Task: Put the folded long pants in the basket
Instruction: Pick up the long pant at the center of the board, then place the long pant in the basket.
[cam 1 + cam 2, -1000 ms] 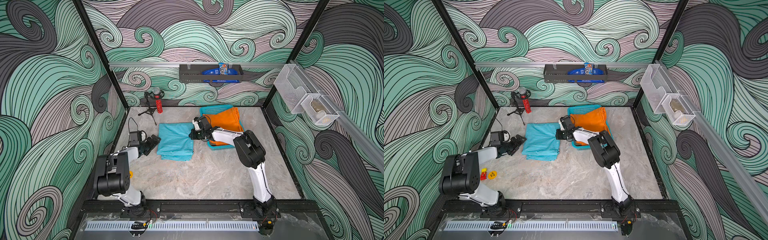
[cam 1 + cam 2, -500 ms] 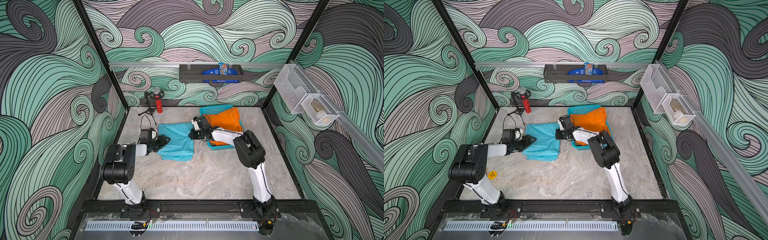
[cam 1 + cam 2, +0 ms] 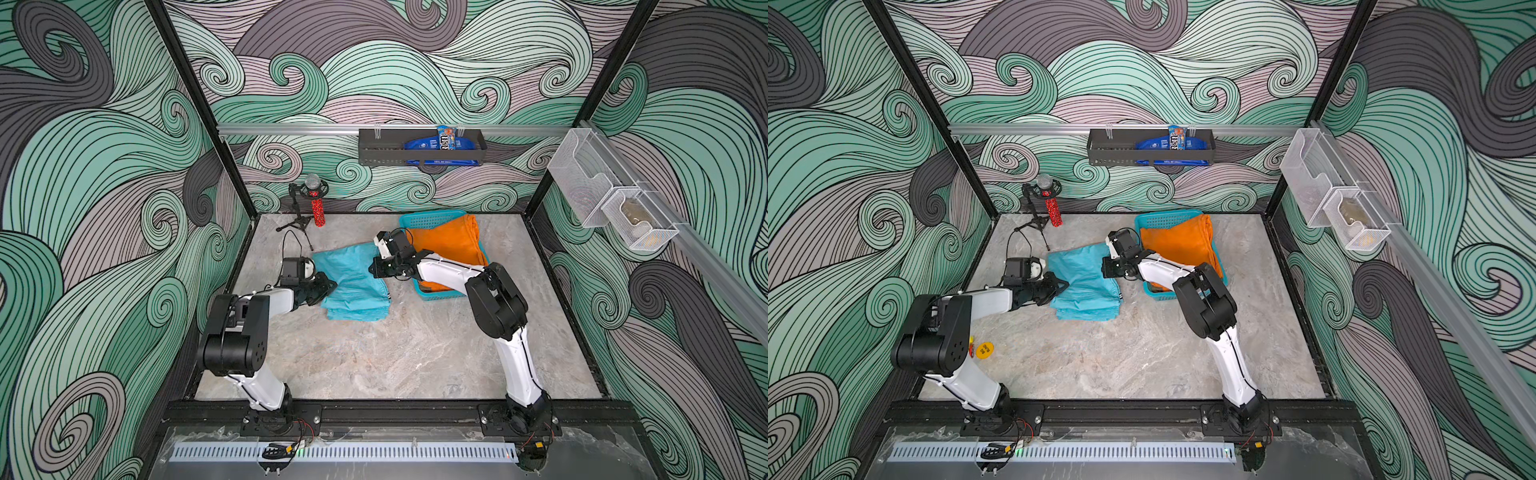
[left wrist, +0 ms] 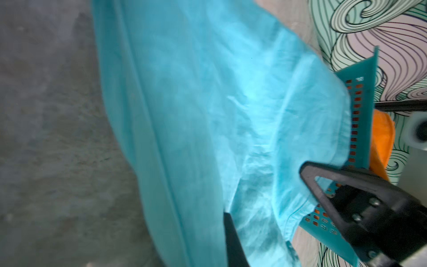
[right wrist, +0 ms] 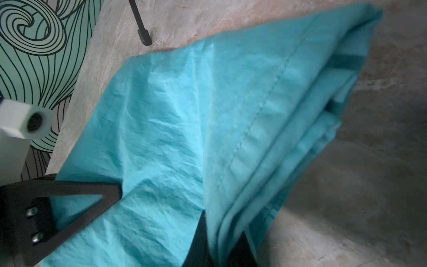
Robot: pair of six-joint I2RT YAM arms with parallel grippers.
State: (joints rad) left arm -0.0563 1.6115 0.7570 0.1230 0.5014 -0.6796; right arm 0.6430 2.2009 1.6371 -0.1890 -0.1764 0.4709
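The turquoise long pants (image 3: 353, 282) (image 3: 1086, 282) lie folded on the marble table between my two grippers. My left gripper (image 3: 328, 286) (image 3: 1063, 286) is shut on their left edge; in the left wrist view one finger (image 4: 233, 240) shows against the cloth (image 4: 208, 115). My right gripper (image 3: 374, 268) (image 3: 1106, 268) is shut on their right edge, with the folded layers (image 5: 184, 115) pinched between its fingers (image 5: 201, 242). The turquoise basket (image 3: 432, 218) (image 3: 1167, 218) (image 4: 367, 92) stands just right of them at the back, with the orange long pants (image 3: 449, 245) (image 3: 1183, 245) lying in it.
A microphone on a small tripod (image 3: 311, 199) stands at the back left. A black tray (image 3: 419, 145) with blue packets hangs on the back wall. White mesh bins (image 3: 611, 208) hang on the right wall. A yellow sticker (image 3: 984, 349) lies front left.
My left arm has swung in from the left to the turquoise pants' edge and its gripper has closed on the cloth. The right arm has moved slightly up and to the left, still gripping.
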